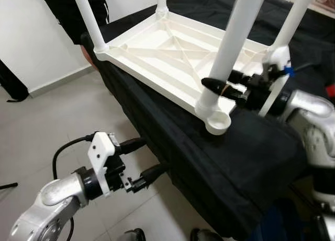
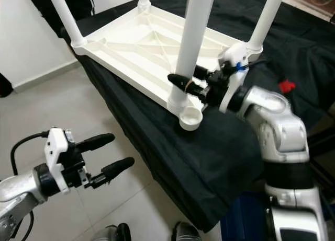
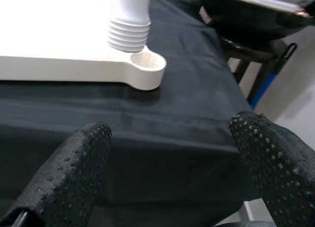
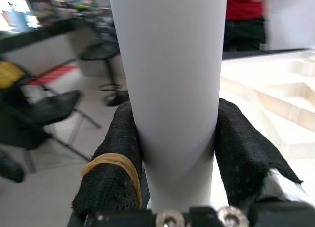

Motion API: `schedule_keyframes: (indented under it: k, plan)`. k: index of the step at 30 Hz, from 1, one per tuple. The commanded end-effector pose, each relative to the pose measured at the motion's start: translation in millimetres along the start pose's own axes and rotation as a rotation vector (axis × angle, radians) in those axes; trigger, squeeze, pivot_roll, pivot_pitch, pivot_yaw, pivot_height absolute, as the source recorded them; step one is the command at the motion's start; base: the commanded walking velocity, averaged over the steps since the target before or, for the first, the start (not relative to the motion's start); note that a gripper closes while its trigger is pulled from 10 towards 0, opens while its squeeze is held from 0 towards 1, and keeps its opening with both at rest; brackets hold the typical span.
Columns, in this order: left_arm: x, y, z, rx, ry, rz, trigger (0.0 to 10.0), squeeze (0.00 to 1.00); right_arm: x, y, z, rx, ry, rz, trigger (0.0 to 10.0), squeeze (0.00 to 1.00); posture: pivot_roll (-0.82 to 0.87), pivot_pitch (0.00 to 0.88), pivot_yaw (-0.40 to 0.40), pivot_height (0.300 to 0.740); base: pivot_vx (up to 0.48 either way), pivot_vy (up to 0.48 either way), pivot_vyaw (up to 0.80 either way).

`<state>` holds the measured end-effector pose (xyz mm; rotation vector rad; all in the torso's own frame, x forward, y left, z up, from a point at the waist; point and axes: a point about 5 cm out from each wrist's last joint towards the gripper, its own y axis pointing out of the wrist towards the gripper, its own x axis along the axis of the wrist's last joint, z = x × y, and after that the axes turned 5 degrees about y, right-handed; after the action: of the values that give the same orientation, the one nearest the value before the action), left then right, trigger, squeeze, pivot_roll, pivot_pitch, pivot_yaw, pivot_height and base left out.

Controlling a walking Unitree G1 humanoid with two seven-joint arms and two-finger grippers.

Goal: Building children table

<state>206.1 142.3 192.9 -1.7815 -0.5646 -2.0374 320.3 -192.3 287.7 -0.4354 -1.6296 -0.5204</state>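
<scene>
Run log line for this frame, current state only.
right gripper: shut on table leg, near corner socket | left gripper: open, idle, past table edge | tabletop: upside down on black cloth

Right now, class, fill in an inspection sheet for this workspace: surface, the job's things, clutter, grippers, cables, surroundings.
Surface: black cloth draped over a bench, hanging down its front.
Job's things: white table top lying upside down on the cloth; three legs stand upright at its corners; the near leg stands tilted, its threaded end beside the empty corner socket, not in it.
Clutter: small red item on the cloth, too small to tell.
Grippers: right gripper shut on the near leg low down; left gripper open, past the bench edge, holding nothing.
Cables: black cable looping off the left arm.
Surroundings: pale tiled floor, white wall, a person in dark clothes behind the bench.
</scene>
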Motion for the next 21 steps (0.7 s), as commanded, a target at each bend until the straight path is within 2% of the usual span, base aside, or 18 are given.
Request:
schedule_keyframes:
  k: [1, 9, 12, 15, 21]
  plan:
    - [3, -3.5, -2.4, -0.012, 0.003, 0.010, 10.0, 0.00, -1, 1.1, -1.6, 0.051, -0.002, 0.007, 10.0, 0.00, 0.00, 0.268, 0.013, 0.740, 0.000, 0.000, 0.00]
    - [10, -4.1, -7.6, -0.010, 0.005, -0.011, 10.0, 0.00, 0, -5.1, -7.4, 0.157, -0.017, 0.076, 10.0, 0.00, 0.02, 0.286, 0.022, 0.740, 0.000, 0.000, 0.00]
    - [10, -20.0, 5.8, 0.037, 0.031, 0.029, 10.0, 0.00, 4, -15.9, -18.9, 0.190, -0.041, 0.128, 10.0, 0.00, 0.03, 0.289, 0.026, 0.740, 0.000, 0.000, 0.00]
    - [7, -36.2, 19.4, 0.093, 0.058, 0.075, 10.0, 0.00, 9, -20.5, -27.6, 0.186, -0.059, 0.129, 10.0, 0.00, 0.03, 0.290, 0.026, 0.740, 0.000, 0.000, 0.00]
    - [11, -44.8, 27.5, 0.132, 0.086, 0.083, 10.0, 0.00, 13, -22.8, -30.9, 0.188, -0.077, 0.126, 10.0, 0.00, 0.03, 0.290, 0.025, 0.740, 0.000, 0.000, 0.00]
